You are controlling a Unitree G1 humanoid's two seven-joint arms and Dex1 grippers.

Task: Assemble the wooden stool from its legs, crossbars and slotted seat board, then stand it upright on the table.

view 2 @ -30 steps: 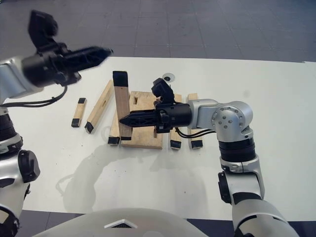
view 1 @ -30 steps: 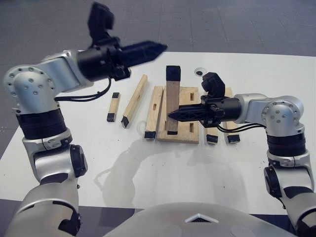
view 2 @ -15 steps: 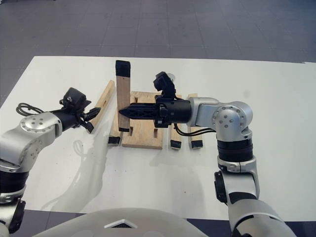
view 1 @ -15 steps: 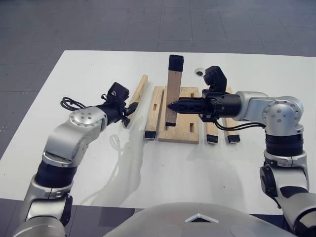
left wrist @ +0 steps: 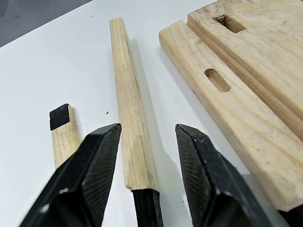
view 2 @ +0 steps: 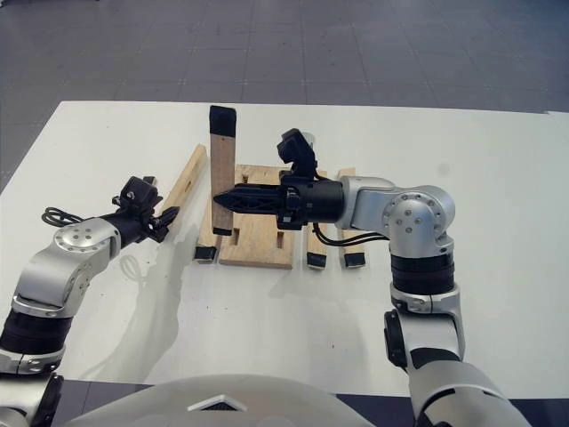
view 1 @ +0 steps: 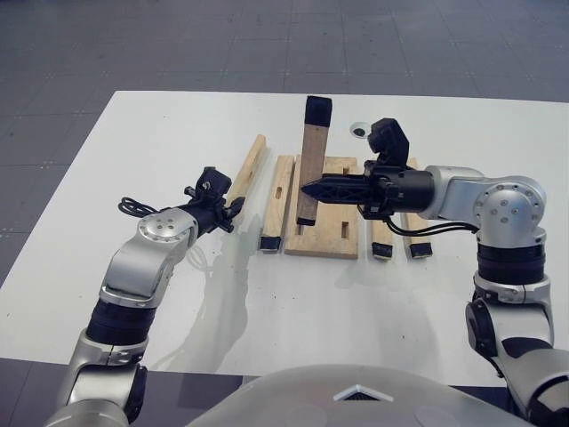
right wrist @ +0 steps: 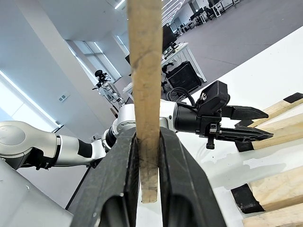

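Observation:
My right gripper is shut on a wooden leg, black-capped at the top, and holds it upright over the left part of the slotted seat board. In the right wrist view the leg runs between the closed fingers. My left gripper is low on the table, open. Its fingers straddle the black-tipped end of a long plain leg. A short crossbar lies beside it. A slotted leg lies between that long leg and the board.
Two more black-tipped pieces lie along the board's right side, under my right forearm. A small white round object sits behind the board. The near half of the white table is bare.
My left arm came down from high above the table to the long leg's black end, fingers open around it. The right gripper lifted its leg a little and holds it upright.

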